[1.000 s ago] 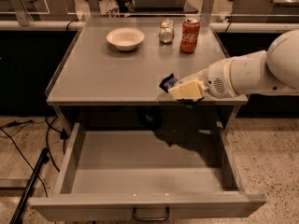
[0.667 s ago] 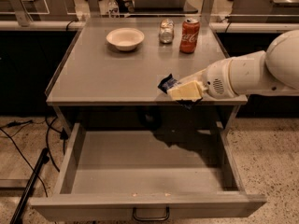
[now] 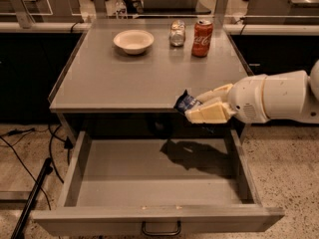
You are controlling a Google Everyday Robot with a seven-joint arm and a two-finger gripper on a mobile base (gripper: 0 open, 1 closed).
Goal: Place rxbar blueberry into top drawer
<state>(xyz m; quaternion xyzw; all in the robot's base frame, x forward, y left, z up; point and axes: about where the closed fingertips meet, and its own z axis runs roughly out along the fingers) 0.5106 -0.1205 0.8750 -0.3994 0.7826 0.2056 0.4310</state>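
My gripper reaches in from the right at the table's front edge, above the open top drawer. Its cream fingers are shut on the rxbar blueberry, a dark blue wrapper that sticks out to the left of the fingers. The bar hangs over the back right part of the drawer, level with the tabletop edge. The drawer is pulled out wide, with a flat grey bottom, low walls and a curved handle on its front. The arm's shadow lies on the drawer bottom.
On the grey tabletop stand a white bowl, a small silver can and a red cola can at the back. Cables and a black stand lie on the floor at the left.
The gripper with the bar has moved slightly to the right along the table's front edge. Nothing else has moved.
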